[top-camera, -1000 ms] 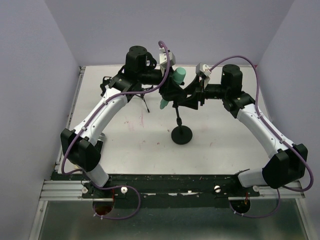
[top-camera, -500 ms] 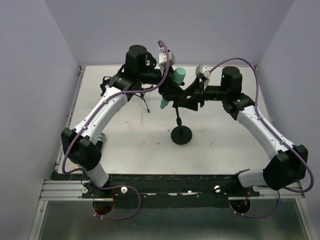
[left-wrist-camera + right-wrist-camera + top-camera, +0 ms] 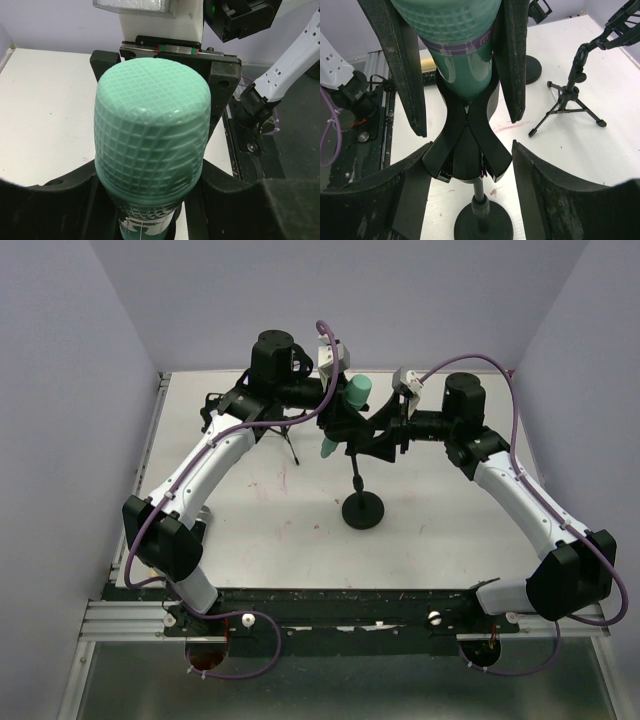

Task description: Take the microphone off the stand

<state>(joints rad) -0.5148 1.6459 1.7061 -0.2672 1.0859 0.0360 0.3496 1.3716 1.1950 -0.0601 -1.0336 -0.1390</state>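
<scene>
**Top view.** Barely any change from a second earlier. The right wrist nudged a touch and the right claw [image 3: 385, 437] eased wider. The microphone [image 3: 357, 392] still sat tilted at the top of the stand [image 3: 363, 510], head toward the far wall [image 3: 350, 300], with the left claw [image 3: 340, 418] on it. Not removed yet. Judged: the right side was loosening its brace, so the pull would fall to the left arm alone, and the stand could tip or drag. Both arms crowded the far half of the bench [image 3: 260, 540]. There was bare bench on the near side of the round base. A tripod stand [image 3: 291, 445] stood just beside the left arm. Side walls ran along both bench edges.

**Left wrist.** The mesh head filled the frame. The left claw's fingers [image 3: 60, 200] flanked the body under the head and looked pinched on it. The right claw's body sat close behind the head, so there was little room straight ahead; up looked freer.

**Right wrist.** The right claw's fingers [image 3: 545, 200] were spread either side of the clip [image 3: 466, 145], gripping nothing. A thin gap showed on one side; contact on the other could not be told. The microphone's lower body was still wedged in the clip's fork. The tripod stand was well apart, with open bench around the pole.
</scene>
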